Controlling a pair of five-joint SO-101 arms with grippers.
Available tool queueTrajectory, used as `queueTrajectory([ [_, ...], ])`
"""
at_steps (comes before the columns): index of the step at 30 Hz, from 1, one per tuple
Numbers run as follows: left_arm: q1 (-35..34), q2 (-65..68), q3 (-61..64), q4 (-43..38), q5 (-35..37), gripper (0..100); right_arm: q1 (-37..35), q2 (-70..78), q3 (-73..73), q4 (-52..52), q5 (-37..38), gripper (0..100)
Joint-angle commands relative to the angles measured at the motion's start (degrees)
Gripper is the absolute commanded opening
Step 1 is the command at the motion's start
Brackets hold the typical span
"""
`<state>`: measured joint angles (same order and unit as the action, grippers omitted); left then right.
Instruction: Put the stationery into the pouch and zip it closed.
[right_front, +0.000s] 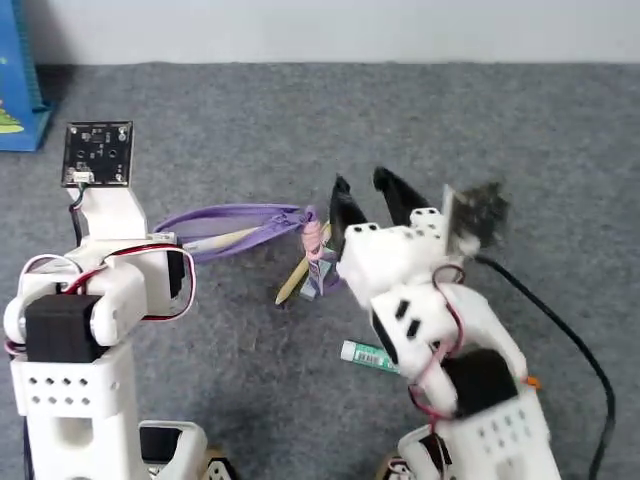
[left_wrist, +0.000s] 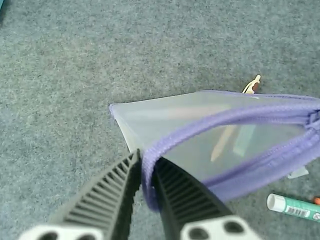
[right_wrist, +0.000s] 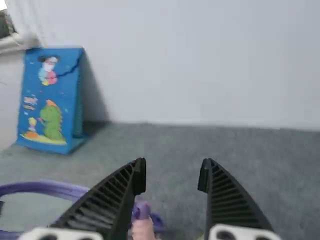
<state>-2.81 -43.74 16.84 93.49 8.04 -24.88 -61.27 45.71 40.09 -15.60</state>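
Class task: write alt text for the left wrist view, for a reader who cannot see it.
The black-fingered left gripper is shut on the purple zip edge of a translucent pouch over grey carpet. A pale wooden pencil shows through the pouch wall, and a green-and-white glue stick lies on the carpet nearby.

One translucent purple-trimmed zip pouch (left_wrist: 200, 125), one tan wooden pencil (right_front: 292, 280), one paler stick (right_front: 218, 240) inside it, one white-and-green tube (right_front: 368, 355), one blue cartoon-printed bag (right_wrist: 50, 100), and two black ribbed claws: left claw (left_wrist: 145, 161), right claw (right_wrist: 171, 174).
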Motion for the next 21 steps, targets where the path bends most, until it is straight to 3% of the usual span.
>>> queueTrajectory([
  [1,0.0,0.9,0.3,-0.8,0.9,1,3.3,8.2,-3.3,4.4,-0.7,16.9],
  [10,0.0,-4.8,0.5,0.9,0.9,1,2.1,33.5,-6.3,5.1,-4.5,17.1],
  [21,0.1,-11.3,7.3,-2.3,0.8,1,-1.8,59.9,-23.0,5.6,-8.2,17.3],
])
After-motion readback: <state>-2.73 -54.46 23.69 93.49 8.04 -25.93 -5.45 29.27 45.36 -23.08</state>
